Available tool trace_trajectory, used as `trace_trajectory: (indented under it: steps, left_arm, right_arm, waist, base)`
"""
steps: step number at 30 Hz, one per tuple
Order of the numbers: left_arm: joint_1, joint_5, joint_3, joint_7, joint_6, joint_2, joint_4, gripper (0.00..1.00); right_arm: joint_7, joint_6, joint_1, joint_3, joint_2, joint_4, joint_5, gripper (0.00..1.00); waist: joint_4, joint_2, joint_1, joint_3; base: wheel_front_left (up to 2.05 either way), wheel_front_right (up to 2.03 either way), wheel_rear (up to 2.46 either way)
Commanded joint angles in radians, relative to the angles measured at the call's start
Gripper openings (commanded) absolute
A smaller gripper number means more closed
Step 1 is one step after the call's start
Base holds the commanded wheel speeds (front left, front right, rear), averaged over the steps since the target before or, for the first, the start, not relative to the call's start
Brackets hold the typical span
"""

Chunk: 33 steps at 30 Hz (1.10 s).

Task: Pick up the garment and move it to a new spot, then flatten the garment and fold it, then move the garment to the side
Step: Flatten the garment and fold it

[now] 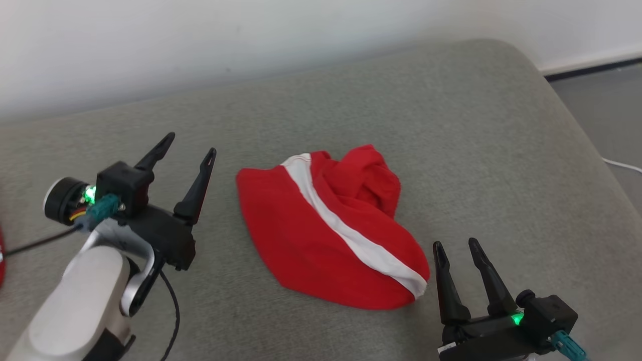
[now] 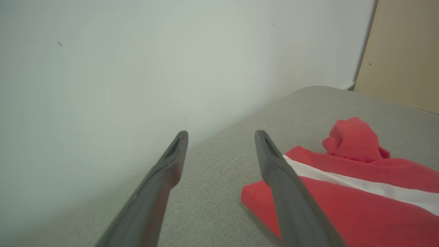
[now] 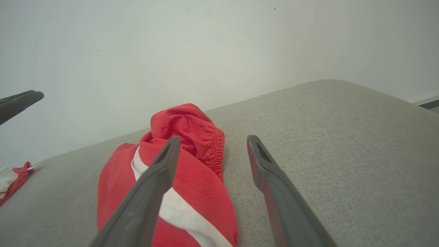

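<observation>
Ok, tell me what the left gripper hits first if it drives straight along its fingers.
Likely the white wall: the left gripper, open, points over bare grey cushion, with the red garment off to its right. Depth is unclear, so it could graze the cushion first.

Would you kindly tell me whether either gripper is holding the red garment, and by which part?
Nothing is held: the left gripper and right gripper both stand open, and the red-and-white garment lies loose on the grey cushion.

The left gripper was seen raised, jaws spread wide; the right gripper was likewise spread
</observation>
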Motion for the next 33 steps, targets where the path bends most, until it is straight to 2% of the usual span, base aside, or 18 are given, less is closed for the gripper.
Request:
trace_trajectory:
  steps: [1,12,22,23,24,25,33]
  left_arm:
    - [-0.024,-0.027,-0.017,0.014,0.002,0.012,0.018,1.0]
    - [-0.142,-0.235,-0.207,0.124,0.002,0.07,0.193,1.0]
    - [-0.152,-0.349,-0.29,0.169,0.002,0.063,0.32,1.0]
    - [-0.157,-0.35,-0.301,0.166,0.002,0.067,0.327,0.68]
    - [-0.163,-0.353,-0.31,0.154,0.002,0.067,0.329,0.2]
    - [-0.164,-0.367,-0.314,0.145,0.002,0.064,0.334,0.0]
    - [-0.204,-0.371,-0.334,-0.009,0.002,0.062,0.337,0.0]
  right_arm:
    - [0.0,-0.002,-0.008,0.005,0.008,0.002,0.009,1.0]
    - [0.0,-0.002,-0.041,0.009,0.012,0.007,0.045,1.0]
    - [0.0,-0.002,-0.051,0.012,0.012,0.01,0.06,1.0]
    - [0.0,-0.002,-0.05,0.011,0.012,0.01,0.058,1.0]
    - [0.0,-0.002,-0.05,0.009,0.012,0.008,0.055,1.0]
    - [0.0,-0.002,-0.049,0.006,0.012,0.006,0.052,1.0]
    - [0.0,-0.002,-0.03,-0.01,0.011,0.003,0.026,1.0]
  waist:
    - [-0.088,-0.0001,-0.0001,0.065]
    - [-0.183,-0.0001,-0.0001,0.114]
    - [-0.201,-0.0001,-0.0001,0.129]
    - [-0.2,-0.0001,-0.0001,0.129]
    - [-0.199,-0.0001,-0.0001,0.13]
    - [-0.197,-0.0001,-0.0001,0.129]
    - [-0.133,-0.0001,-0.0001,0.093]
  base:
    - [0.0,0.0,0.0]
    - [0.0,0.0,0.0]
    - [0.0,0.0,0.0]
    - [0.0,0.0,0.0]
    - [0.0,0.0,0.0]
    - [0.0,0.0,0.0]
    - [0.0,0.0,0.0]
